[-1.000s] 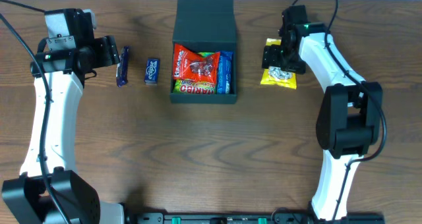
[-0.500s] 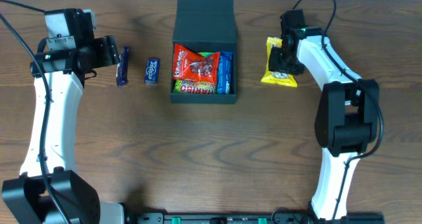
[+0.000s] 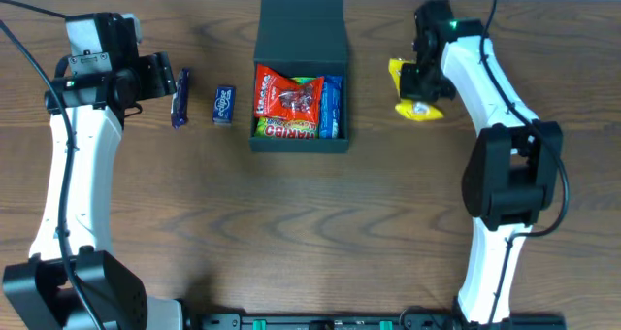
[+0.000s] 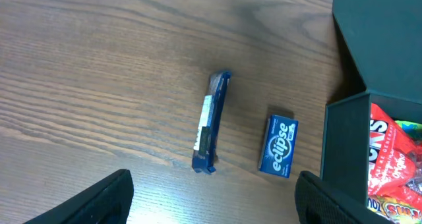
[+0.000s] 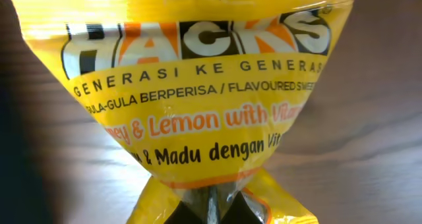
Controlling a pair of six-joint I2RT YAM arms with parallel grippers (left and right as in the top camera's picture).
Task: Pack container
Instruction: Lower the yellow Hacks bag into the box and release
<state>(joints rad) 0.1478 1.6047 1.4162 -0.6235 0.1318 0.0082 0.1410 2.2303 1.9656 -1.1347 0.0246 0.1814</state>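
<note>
The dark green container [image 3: 299,144] stands open at the table's middle back, its lid [image 3: 303,24] folded away. A red bag, a green Haribo bag and a blue pack [image 3: 332,105] lie inside. My right gripper [image 3: 424,82] is shut on a yellow Hacks candy bag [image 3: 417,110] to the right of the container; in the right wrist view the yellow bag [image 5: 198,85] is pinched around its middle by the gripper [image 5: 211,207]. My left gripper [image 3: 160,78] hangs open over the table, short of a dark blue bar [image 4: 211,122] and a blue Eclipse pack [image 4: 278,146].
The bar [image 3: 180,97] and Eclipse pack [image 3: 224,105] lie side by side left of the container, whose wall [image 4: 343,145] shows in the left wrist view. The brown wooden table [image 3: 310,223] stretches toward the front.
My right gripper has closed on the yellow bag, which is now bunched up and shifted slightly toward the back. The left arm has stayed still.
</note>
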